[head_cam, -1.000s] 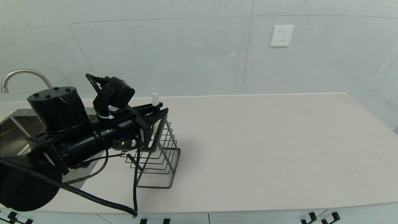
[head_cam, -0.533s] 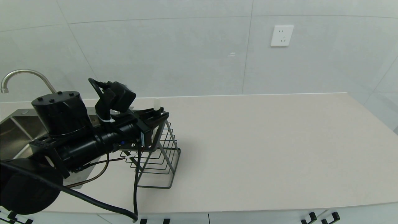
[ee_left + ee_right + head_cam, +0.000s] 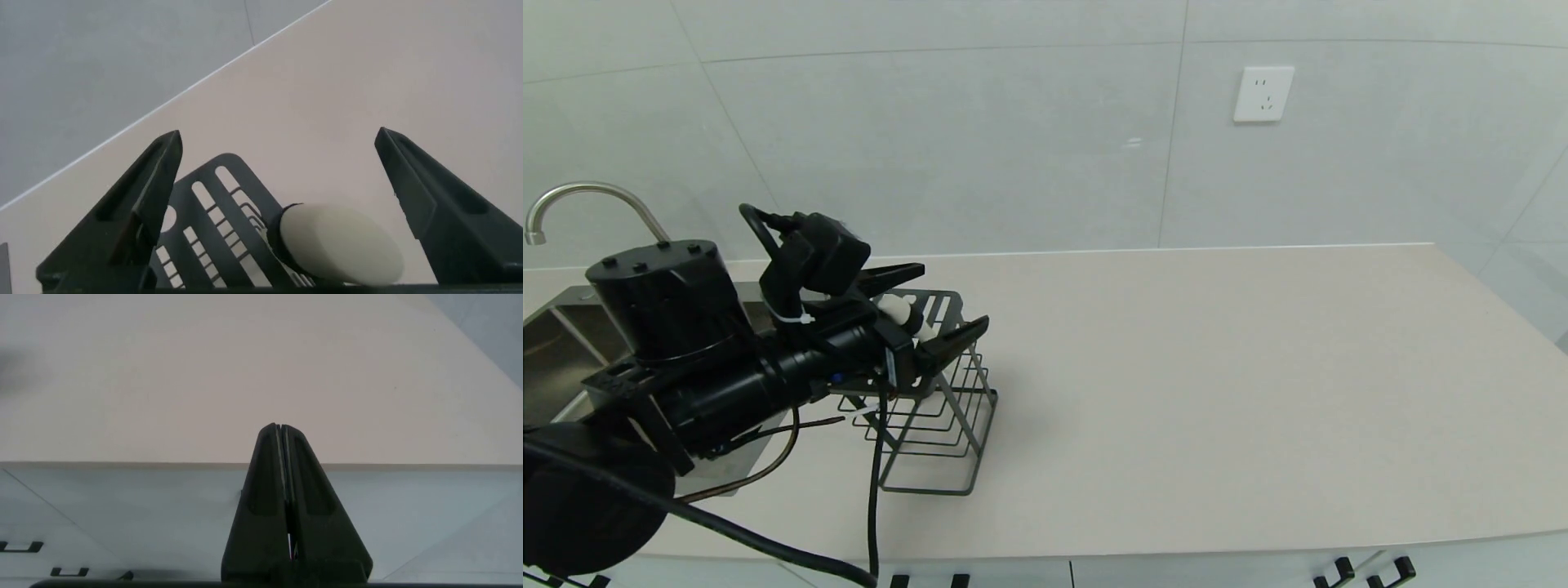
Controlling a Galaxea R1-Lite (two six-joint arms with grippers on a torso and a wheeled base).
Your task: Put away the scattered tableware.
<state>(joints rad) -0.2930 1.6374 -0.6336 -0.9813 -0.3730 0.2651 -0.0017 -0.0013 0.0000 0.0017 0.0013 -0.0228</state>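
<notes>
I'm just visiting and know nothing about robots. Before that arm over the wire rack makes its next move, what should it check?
1. Left pincer open: ok.
2. Left pincer clear of the white handle: ok, gaps on both sides.
3. Handle lying on top of the wire rack: ok.
4. Utensil lying steady: cannot tell, its lower end is hidden.
5. Right pincer shut and holding nothing: ok.
</notes>
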